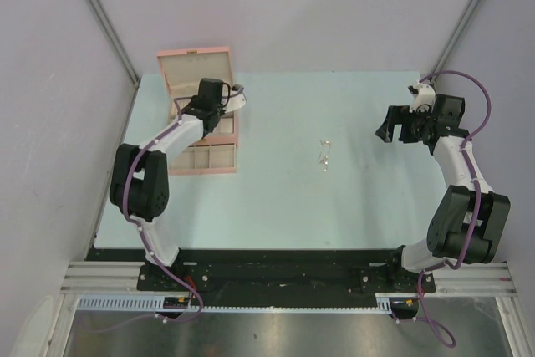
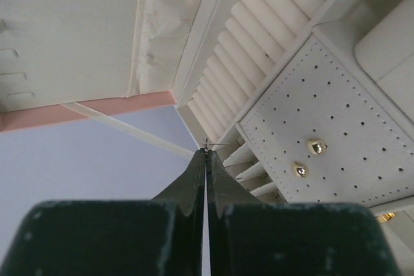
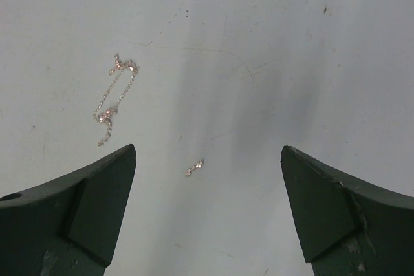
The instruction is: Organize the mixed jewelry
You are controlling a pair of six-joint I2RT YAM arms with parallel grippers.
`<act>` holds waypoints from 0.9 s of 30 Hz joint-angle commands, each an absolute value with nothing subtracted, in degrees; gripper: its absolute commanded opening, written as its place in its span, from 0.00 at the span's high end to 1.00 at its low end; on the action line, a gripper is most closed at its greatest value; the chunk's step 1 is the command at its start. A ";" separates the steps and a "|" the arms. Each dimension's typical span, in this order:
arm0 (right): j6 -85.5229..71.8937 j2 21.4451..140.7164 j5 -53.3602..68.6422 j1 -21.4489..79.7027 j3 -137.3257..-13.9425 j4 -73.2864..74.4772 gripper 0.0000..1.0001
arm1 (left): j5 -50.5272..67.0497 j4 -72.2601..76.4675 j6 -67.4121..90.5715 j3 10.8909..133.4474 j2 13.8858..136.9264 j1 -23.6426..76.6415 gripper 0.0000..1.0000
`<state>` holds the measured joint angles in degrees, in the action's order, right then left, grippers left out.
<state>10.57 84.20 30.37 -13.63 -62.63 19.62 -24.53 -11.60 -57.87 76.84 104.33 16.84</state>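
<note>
Jewelry is lying in two places. The left end effector [image 2: 206,153] is pressing its fingers flat together and pinching a tiny silvery piece [image 2: 207,144], which is poking out just past the tips. This end effector is hanging over the open pink box [image 1: 203,171]. Ahead and to its right the ring rolls [image 2: 239,50] are lying side by side. Closer in on the right, the perforated pad [image 2: 349,114] is carrying two gold studs [image 2: 315,147]. The lid [image 2: 65,30] is standing up ahead on the left, leaving wide open room to the left of the tips.

The right end effector [image 3: 208,150] is hovering with its fingers spread wide and gripping nothing. In its wrist view a thin chain [image 3: 115,98] is lying ahead of the left-hand finger. A small loose bit [image 3: 195,168] is showing in the gap between the fingers, nearer that same finger. Both are resting on the bench [image 1: 276,206], well apart from its edges, with open surface stretching ahead and to either side of the fingers.
</note>
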 commanded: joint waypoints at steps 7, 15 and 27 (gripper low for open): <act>10.19 83.67 30.32 -13.89 -63.46 19.51 0.00 | -24.17 -7.99 -56.87 75.94 105.99 16.44 1.00; 10.28 84.20 30.06 -13.89 -63.46 19.51 0.00 | -21.45 -11.07 -54.85 77.34 107.23 16.44 1.00; 10.37 84.81 30.32 -13.89 -63.46 19.60 0.00 | -22.85 -10.99 -53.44 78.05 109.16 16.87 1.00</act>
<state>10.57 84.23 30.35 -13.63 -62.63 19.62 -22.28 -12.21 -55.37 76.60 108.29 16.51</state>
